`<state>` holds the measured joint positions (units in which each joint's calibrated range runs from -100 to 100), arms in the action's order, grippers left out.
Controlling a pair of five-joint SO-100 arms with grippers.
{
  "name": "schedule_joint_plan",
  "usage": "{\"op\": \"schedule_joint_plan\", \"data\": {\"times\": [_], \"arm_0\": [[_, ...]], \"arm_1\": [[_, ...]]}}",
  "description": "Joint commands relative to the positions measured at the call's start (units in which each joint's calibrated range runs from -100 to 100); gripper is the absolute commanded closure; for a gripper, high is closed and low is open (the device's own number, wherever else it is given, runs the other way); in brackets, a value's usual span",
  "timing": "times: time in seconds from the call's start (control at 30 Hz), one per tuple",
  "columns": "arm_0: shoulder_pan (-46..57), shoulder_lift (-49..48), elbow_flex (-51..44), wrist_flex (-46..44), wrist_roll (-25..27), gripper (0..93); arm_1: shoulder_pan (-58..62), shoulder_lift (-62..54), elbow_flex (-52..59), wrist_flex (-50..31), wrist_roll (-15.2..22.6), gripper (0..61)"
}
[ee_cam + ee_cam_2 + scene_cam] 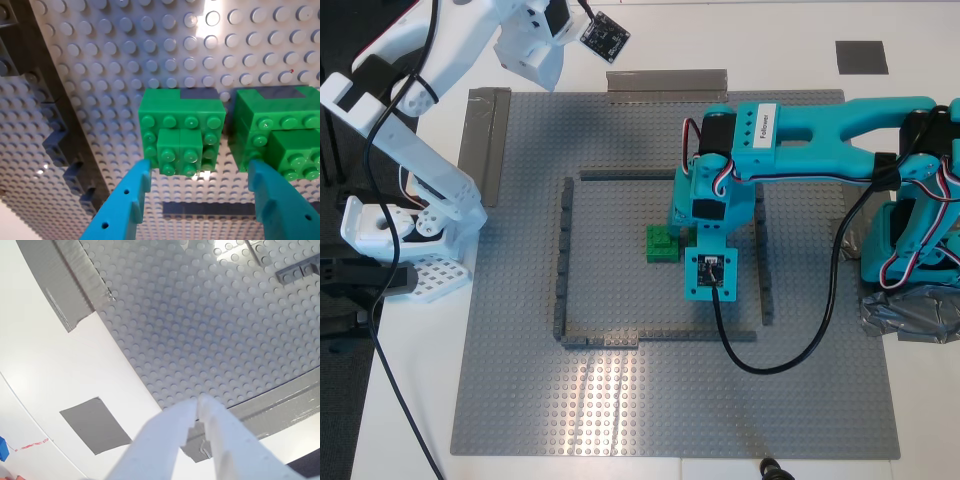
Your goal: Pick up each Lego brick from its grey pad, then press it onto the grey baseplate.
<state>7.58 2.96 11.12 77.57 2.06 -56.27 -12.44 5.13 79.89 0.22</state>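
Two green Lego bricks stand side by side on the grey baseplate (520, 380) inside the dark frame. In the first wrist view, one brick (180, 152) sits on a wider green block, and so does the other (297, 155). My first gripper (200, 172), teal, is open just above them, with the first brick's stack between its fingers (132, 205). In the exterior view it (678, 222) hides most of one green stack (663, 243). My second gripper (197, 410), white, is shut and empty, raised at the plate's far left corner (532, 60). One grey pad (861, 57) is bare, as is another (95, 425).
The frame of dark grey bricks (565, 260) rings the plate's middle and shows in the first wrist view (30, 65). Grey tape strips (485, 140) hold the plate's edges. The white arm's base (410, 240) stands at the exterior view's left, and a silver taped mass (910, 310) at its right.
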Motion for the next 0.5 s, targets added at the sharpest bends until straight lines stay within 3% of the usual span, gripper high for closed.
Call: {"op": "schedule_joint_plan", "data": {"times": [0.0, 0.47], "arm_0": [[0.5, -1.0, -2.5, 0.3, -0.1, 70.8], [1.1, -1.0, -19.1, 14.3, -0.1, 71.4]], "arm_1": [[0.5, -4.0, -1.4, 0.2, 0.2, 61.3], [0.5, -4.7, -0.6, 0.5, 0.4, 61.3]]}}
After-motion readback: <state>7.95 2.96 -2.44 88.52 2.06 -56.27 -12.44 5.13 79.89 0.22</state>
